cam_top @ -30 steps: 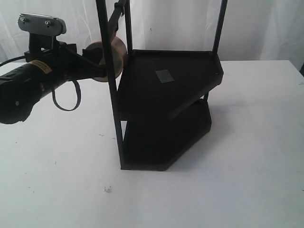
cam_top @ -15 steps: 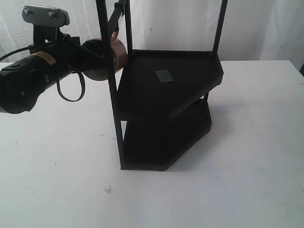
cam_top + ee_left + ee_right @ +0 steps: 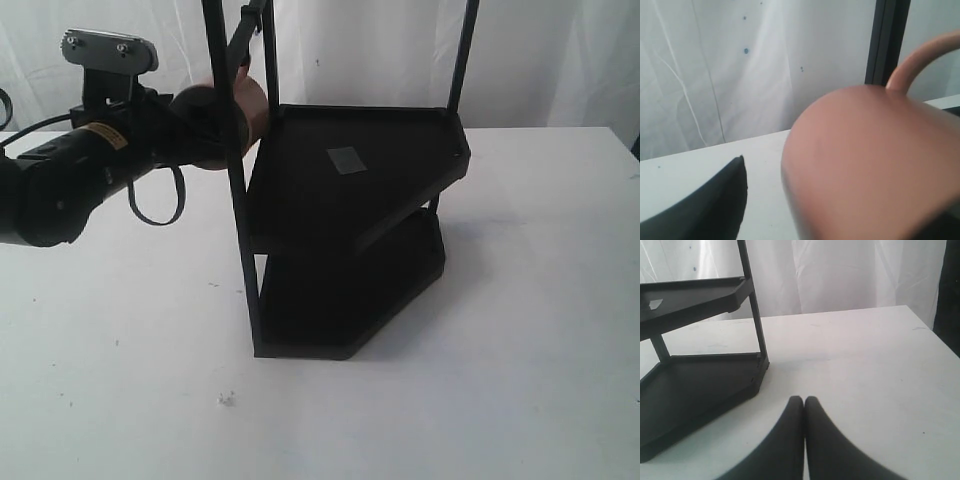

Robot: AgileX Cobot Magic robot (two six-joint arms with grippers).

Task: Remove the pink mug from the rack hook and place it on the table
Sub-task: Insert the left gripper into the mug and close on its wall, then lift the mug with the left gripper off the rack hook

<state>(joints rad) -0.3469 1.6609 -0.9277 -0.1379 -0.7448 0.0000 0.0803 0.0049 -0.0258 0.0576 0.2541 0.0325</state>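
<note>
The pink mug (image 3: 250,105) hangs tilted in the air at the rack's front-left pole, just under the rack hook (image 3: 240,45), a black peg slanting down from the back pole. My left gripper (image 3: 205,118) is open at the mug from the left. In the left wrist view the pink mug (image 3: 865,160) fills the frame with its loop handle (image 3: 920,55) toward a black pole (image 3: 887,40); one black finger (image 3: 715,210) shows beside it. My right gripper (image 3: 804,400) is shut and holds nothing, low over the white table (image 3: 865,355).
The two-shelf black rack (image 3: 350,170) stands mid-table, its front-left pole (image 3: 240,200) between the exterior camera and the mug. A grey patch (image 3: 346,159) lies on the top shelf. A white speck (image 3: 226,398) lies on the table (image 3: 120,350). White curtains hang behind.
My left arm has moved slightly right, toward the rack pole. The right gripper is not seen earlier.
</note>
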